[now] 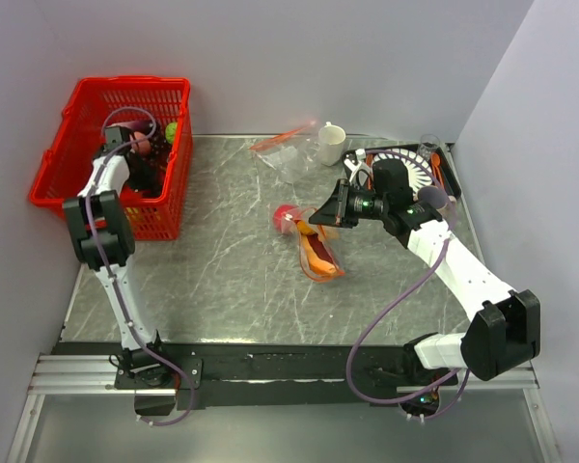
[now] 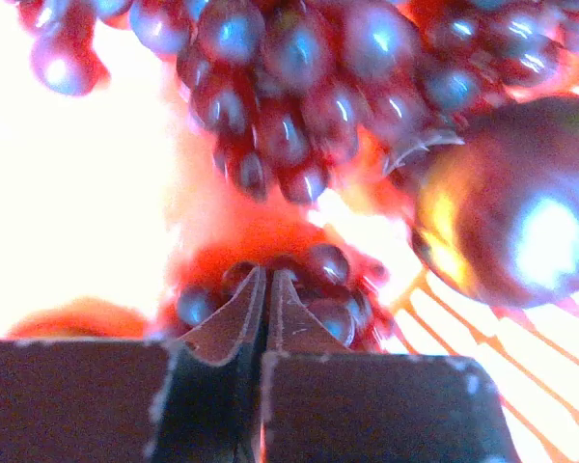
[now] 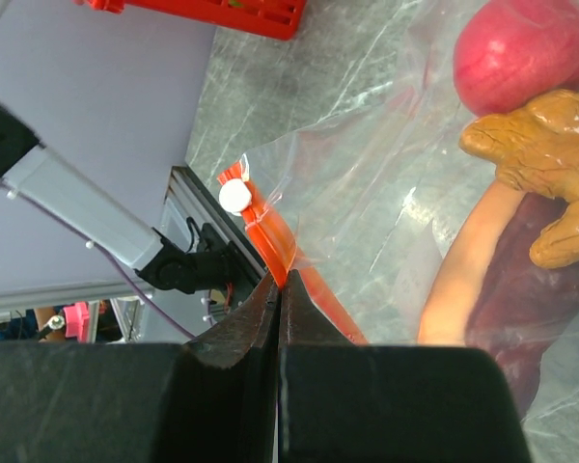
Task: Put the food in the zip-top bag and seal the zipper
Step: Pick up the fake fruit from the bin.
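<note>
The clear zip-top bag lies at the table's middle with a red round fruit and an orange-brown curved piece inside. The right wrist view shows the fruit and the brown piece through the plastic. My right gripper is shut on the orange-red zipper, just below its white slider; it also shows in the top view. My left gripper reaches into the red basket. In the left wrist view it is shut, its tips buried in the dark purple grape bunch.
The red basket stands at the back left, with a green item and a dark rounded item beside the grapes. A second clear red-edged bag, a white cup, a white plate and orange cutlery sit along the back.
</note>
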Action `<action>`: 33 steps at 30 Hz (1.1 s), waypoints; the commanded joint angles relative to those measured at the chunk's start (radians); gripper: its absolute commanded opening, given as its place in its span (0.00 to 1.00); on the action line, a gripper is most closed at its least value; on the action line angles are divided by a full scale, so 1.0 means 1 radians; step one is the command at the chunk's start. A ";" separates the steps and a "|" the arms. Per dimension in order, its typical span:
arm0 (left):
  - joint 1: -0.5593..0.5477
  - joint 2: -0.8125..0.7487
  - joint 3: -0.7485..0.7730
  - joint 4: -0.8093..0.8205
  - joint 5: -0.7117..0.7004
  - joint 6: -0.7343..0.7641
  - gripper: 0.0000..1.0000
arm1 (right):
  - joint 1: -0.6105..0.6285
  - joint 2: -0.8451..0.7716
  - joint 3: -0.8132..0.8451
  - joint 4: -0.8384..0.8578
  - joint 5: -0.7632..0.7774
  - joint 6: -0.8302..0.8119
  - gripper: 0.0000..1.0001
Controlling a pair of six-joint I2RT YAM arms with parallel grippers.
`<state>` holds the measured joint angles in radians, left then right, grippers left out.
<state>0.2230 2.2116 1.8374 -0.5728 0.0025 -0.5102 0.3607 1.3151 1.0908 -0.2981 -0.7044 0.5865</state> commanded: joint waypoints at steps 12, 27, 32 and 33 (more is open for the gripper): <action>-0.005 -0.346 0.098 -0.113 0.025 0.045 0.01 | -0.006 -0.017 0.000 0.062 -0.033 0.013 0.00; -0.007 -0.546 0.267 -0.108 0.036 0.012 0.01 | -0.006 -0.025 -0.003 0.062 -0.026 0.019 0.00; -0.007 -0.641 0.255 -0.049 0.147 -0.040 0.01 | -0.006 -0.024 0.011 0.054 -0.021 0.019 0.00; -0.007 -0.670 0.235 -0.033 0.178 -0.074 0.01 | -0.005 -0.022 0.012 0.053 -0.020 0.019 0.00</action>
<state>0.2192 1.6505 2.0529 -0.7025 0.0605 -0.5087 0.3607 1.3148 1.0863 -0.2806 -0.7193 0.6048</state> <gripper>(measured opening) 0.027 0.010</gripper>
